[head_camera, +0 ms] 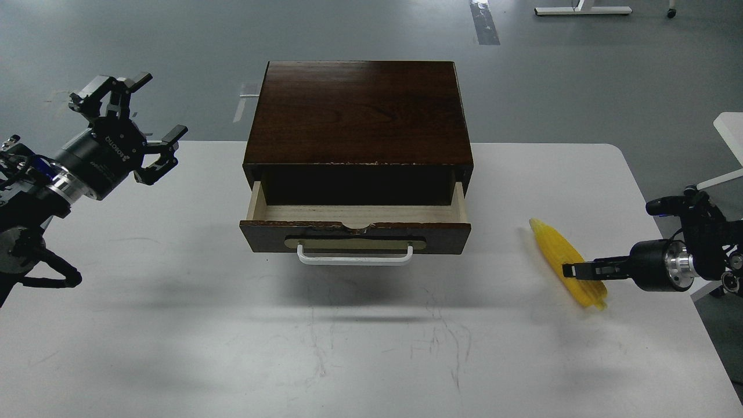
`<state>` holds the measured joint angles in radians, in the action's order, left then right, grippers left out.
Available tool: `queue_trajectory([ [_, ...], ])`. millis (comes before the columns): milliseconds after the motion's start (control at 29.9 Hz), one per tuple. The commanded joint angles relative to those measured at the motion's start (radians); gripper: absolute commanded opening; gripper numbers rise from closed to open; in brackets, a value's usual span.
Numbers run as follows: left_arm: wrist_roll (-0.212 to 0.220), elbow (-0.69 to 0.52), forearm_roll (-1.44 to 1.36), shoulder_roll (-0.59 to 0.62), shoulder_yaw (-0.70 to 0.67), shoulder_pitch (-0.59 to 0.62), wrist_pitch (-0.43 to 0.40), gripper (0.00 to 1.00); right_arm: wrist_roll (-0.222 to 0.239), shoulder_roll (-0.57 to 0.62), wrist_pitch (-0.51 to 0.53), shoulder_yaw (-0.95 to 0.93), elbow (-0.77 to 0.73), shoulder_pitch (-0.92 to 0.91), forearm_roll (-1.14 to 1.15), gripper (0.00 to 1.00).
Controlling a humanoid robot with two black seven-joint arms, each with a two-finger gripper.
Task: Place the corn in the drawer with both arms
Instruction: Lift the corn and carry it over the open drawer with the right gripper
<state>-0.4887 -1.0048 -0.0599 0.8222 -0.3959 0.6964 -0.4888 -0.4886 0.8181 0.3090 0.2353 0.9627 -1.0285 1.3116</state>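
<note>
The yellow corn [554, 249] lies slantwise on the white table [371, 348], right of the box. My right gripper [572, 270] comes in from the right, seen thin and side-on, and lies across the corn's lower half. I cannot tell whether its fingers hold the corn. The dark brown box [358, 113] stands at the table's back middle. Its drawer [355, 229] is pulled partly out, showing pale wood inside and a white bar handle [354, 257]. My left gripper [134, 125] is open and empty, raised to the left of the box.
The table's right edge runs close behind the right arm. A white piece of furniture [730, 125] and a chair base [705, 184] stand off the table at the right. Grey floor lies beyond the box.
</note>
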Motion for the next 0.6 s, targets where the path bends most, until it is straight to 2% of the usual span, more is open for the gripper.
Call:
queue_trajectory([
  [0, 0.0, 0.0, 0.0, 0.0, -0.014, 0.0, 0.0, 0.98, 0.0, 0.038, -0.008, -0.002, 0.022, -0.111, -0.003, 0.02],
  [234, 0.0, 0.0, 0.0, -0.001, -0.02, 0.002, 0.0, 0.98, 0.0, 0.056, 0.002, 0.028, 0.117, -0.466, 0.002, 0.03],
  [401, 0.0, 0.0, -0.001, -0.008, -0.02, 0.002, 0.0, 0.98, 0.0, -0.062, 0.002, 0.168, 0.168, -0.718, -0.012, 0.03],
  [568, 0.0, -0.001, 0.0, -0.009, -0.021, 0.002, 0.0, 0.98, 0.0, -0.269, 0.002, 0.24, 0.169, -0.886, -0.017, 0.03],
])
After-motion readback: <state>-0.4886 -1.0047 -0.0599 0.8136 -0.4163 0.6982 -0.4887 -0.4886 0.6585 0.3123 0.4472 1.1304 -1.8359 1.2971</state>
